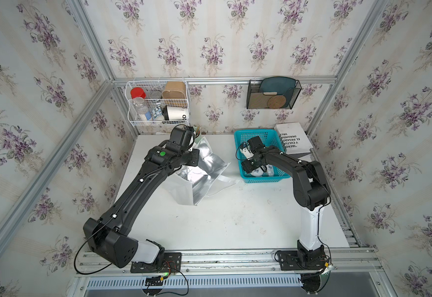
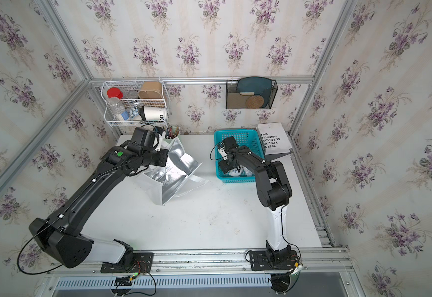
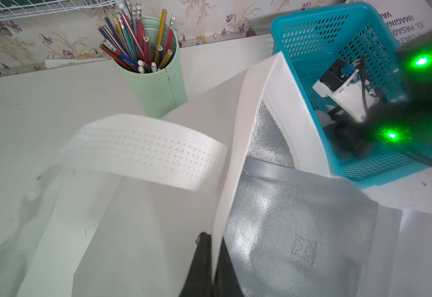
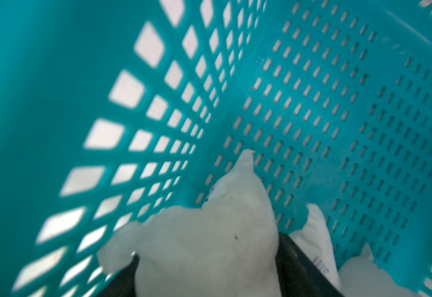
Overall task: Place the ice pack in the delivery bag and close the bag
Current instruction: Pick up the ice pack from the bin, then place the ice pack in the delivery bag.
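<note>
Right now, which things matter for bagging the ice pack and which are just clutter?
Job:
- ice pack, jaws of the right gripper around it
- delivery bag, edge pinched by the left gripper
- blue basket holding the pack

Lying about:
- pencil cup
- book
- wire rack
- black wall holder

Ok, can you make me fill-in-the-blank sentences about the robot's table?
The left gripper pinches the delivery bag, lined with ____ foil.
Inside the blue basket, the right gripper straddles an ice pack coloured ____.
The green cup holds ____.
Missing: silver, white, pencils.
</note>
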You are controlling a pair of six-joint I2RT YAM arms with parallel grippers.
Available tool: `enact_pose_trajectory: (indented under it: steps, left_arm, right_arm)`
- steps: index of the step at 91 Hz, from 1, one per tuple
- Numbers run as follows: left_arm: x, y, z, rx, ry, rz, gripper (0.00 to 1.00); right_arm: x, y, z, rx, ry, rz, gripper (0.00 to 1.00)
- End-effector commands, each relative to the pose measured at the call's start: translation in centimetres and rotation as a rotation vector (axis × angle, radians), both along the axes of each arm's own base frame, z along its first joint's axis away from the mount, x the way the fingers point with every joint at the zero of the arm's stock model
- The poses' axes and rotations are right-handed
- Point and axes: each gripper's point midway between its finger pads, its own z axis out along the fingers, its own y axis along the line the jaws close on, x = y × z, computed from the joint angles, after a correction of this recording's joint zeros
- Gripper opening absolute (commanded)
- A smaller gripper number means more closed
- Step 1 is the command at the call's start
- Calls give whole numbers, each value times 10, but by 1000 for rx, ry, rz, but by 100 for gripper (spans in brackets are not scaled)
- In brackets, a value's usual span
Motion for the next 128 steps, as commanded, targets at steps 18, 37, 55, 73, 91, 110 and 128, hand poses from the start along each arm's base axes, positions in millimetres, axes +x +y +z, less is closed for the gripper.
enact_pose_trajectory:
  steps: [18, 37, 55, 73, 91, 110, 128]
  left_arm:
    - [1, -7, 4, -33, -18, -19, 0]
    - [-2, -11, 19, -61, -62, -50, 0]
    - [1, -21, 25, -54, -90, -88, 0]
    - [12, -39, 19, -13, -83, -121, 0]
    - [17, -54, 18, -2, -77, -142, 0]
    - [18, -60, 16, -12, -61, -136, 0]
    - [12, -62, 18, -38, -56, -143, 0]
  right_arm:
    - [0, -1, 21, 43, -77, -17, 32]
    - [-5, -21, 83, 134, -230, -97, 23]
    - [-20, -31, 172, 276, -403, -114, 23]
    - [-64, 6, 266, 609, -474, 45, 23]
    - [-134, 66, 330, 873, -490, 285, 23]
    - [-172, 123, 312, 895, -404, 397, 24]
    - [-130, 116, 261, 711, -381, 188, 26]
